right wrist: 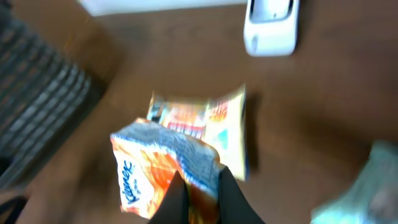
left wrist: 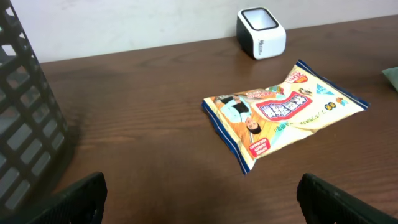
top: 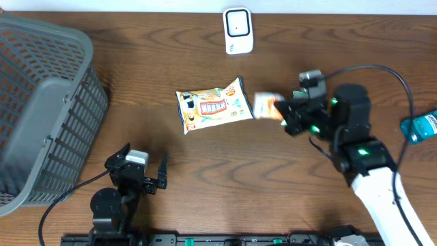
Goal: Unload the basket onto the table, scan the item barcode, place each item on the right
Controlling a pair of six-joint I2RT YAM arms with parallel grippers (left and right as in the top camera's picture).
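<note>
At the desk's near edge the left gripper (top: 144,158) hung wide apart, empty. Right of the desk's middle, the right gripper (right wrist: 202,190) was clamped on the orange packet (right wrist: 155,168), just beside a snack bag (top: 212,104). The packet looked light, soft and crinkly; a seam edge seemed the safest hold. The scanner (top: 238,31) sat at the far edge. The blurred wrist view and the overhead view showed the pinch; neither showed a barcode.

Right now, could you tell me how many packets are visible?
3: a yellow bag flat mid-table, an orange packet in the right claw, a teal packet beneath that claw. Basket may hide more.
</note>
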